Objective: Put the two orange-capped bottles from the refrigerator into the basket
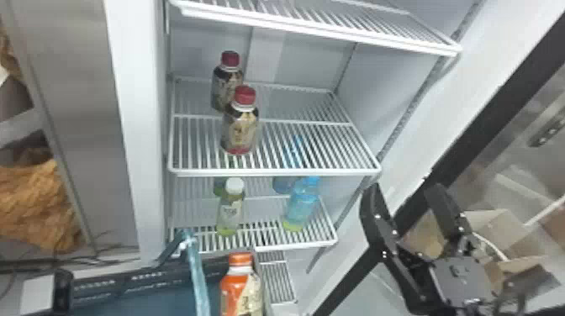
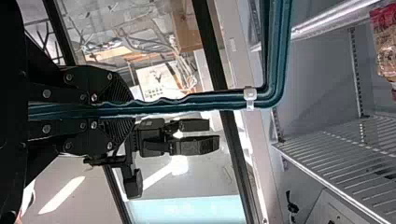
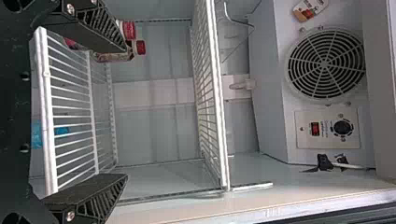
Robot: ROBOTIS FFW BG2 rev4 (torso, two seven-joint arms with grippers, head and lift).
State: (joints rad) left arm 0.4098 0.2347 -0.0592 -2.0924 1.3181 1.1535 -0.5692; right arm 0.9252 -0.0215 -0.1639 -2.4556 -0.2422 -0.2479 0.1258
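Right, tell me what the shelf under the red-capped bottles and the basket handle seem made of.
Shelf: probably metal wire with a glossy white coating, going by its thin, evenly spaced bars. Basket handle: likely moulded teal plastic, smooth and slightly shiny, with a wavy grip edge.

Bright, fairly even light washes the refrigerator (image 1: 374, 92), while white glare streaks the left wrist view.

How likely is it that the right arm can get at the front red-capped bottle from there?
Probably yes: the right gripper is open, and nothing stands between it and the bottle near the front of its shelf.
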